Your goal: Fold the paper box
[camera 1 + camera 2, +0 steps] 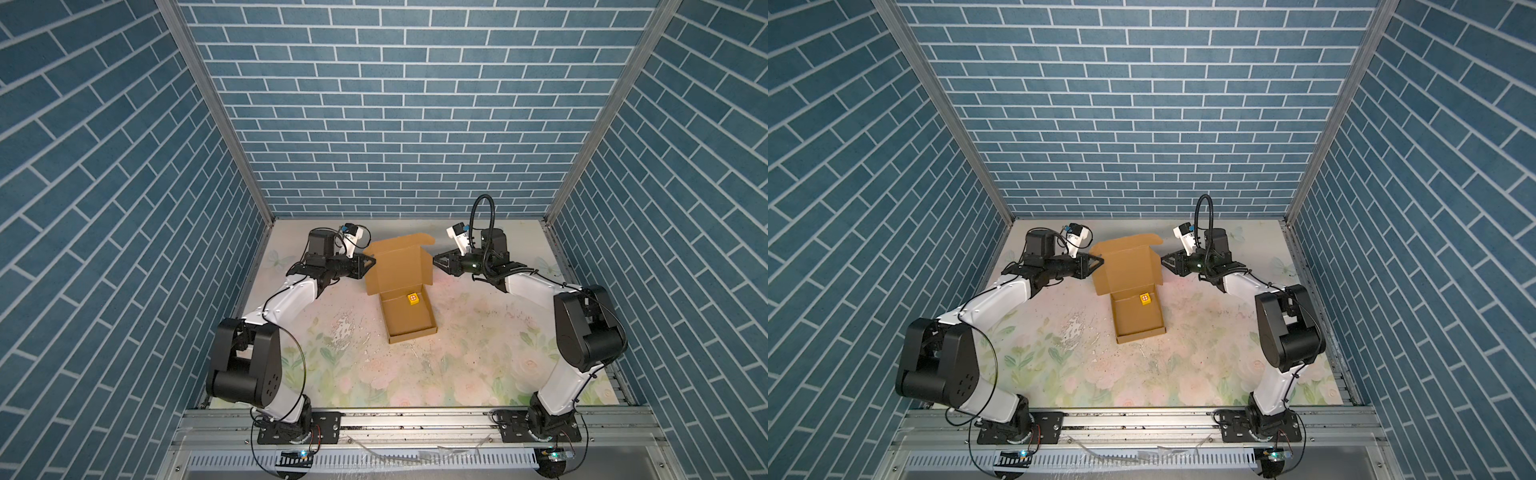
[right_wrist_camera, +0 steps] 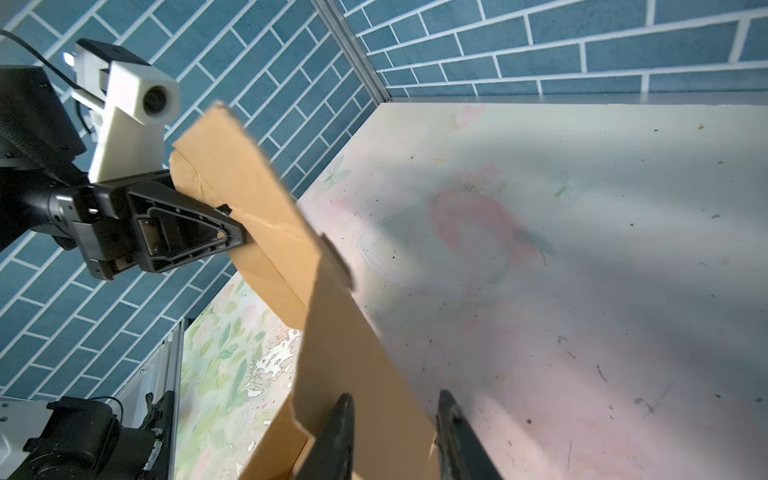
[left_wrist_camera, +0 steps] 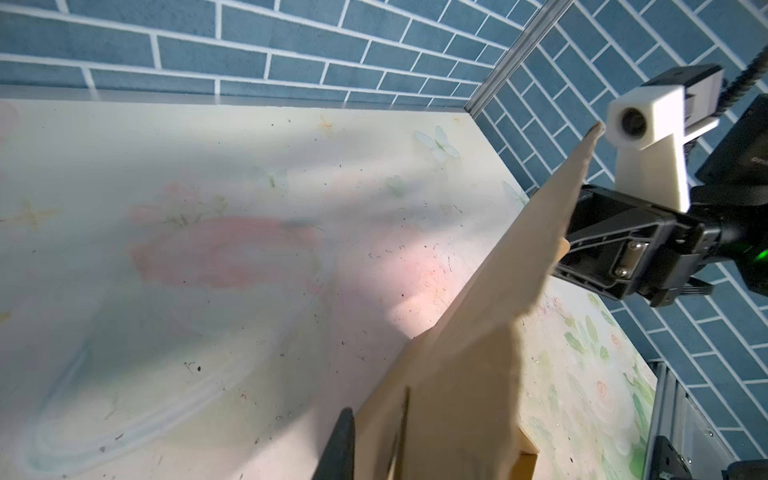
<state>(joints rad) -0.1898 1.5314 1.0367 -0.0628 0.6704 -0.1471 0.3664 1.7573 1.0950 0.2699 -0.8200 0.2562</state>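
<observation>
The paper box (image 1: 399, 266) (image 1: 1127, 268) is brown cardboard at the back middle of the table in both top views. Its shallow tray (image 1: 409, 328) lies in front and its lid stands raised behind. My left gripper (image 1: 372, 261) (image 1: 1100, 261) is at the lid's left side flap. In the left wrist view one of its fingers (image 3: 341, 444) lies against the cardboard (image 3: 478, 332), which hides the other finger. My right gripper (image 1: 434, 261) (image 2: 395, 419) is open, its fingers apart at the lid's right flap (image 2: 345, 353).
A tiny yellow cube (image 1: 413, 299) (image 1: 1145, 299) with a red crossed circle sits in the tray. The floral table top (image 1: 457, 353) has a worn white patch (image 1: 345, 332) left of the box. Blue brick walls close three sides, and a metal rail (image 1: 415, 419) runs along the front.
</observation>
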